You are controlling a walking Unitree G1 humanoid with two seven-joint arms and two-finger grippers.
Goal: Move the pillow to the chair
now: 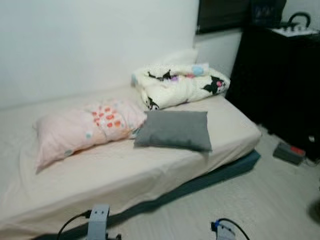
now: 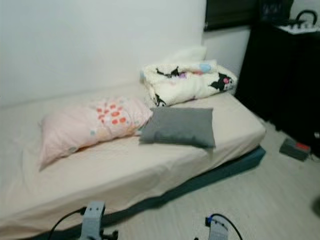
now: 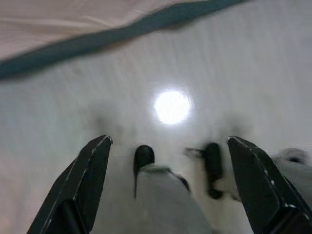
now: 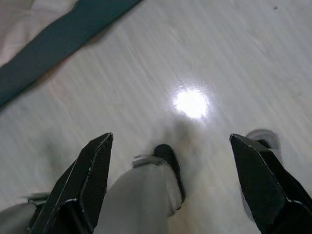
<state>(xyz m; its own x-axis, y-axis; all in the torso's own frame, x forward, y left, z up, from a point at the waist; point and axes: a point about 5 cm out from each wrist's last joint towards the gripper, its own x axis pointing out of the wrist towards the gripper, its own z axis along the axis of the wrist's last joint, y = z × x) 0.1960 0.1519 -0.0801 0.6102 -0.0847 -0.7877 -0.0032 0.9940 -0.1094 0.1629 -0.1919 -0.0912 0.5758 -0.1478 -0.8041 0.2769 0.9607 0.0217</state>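
Note:
A grey pillow (image 1: 175,130) lies flat near the front edge of the low bed (image 1: 125,175). Beside it, to the left, rests a larger pink pillow (image 1: 85,127) with orange dots. Both arms hang low in front of the bed, their wrists at the bottom of the eye views. My left gripper (image 3: 168,146) is open over the pale floor, nothing between its fingers. My right gripper (image 4: 170,144) is open too, also pointing down at the floor, with the bed's dark base at the edge of its view.
A folded cream blanket (image 1: 180,82) with cartoon prints sits at the bed's far end against the white wall. A tall black cabinet (image 1: 280,75) stands on the right, with a small dark box (image 1: 289,152) on the floor before it. Pale wooden floor (image 1: 250,200) lies ahead of me.

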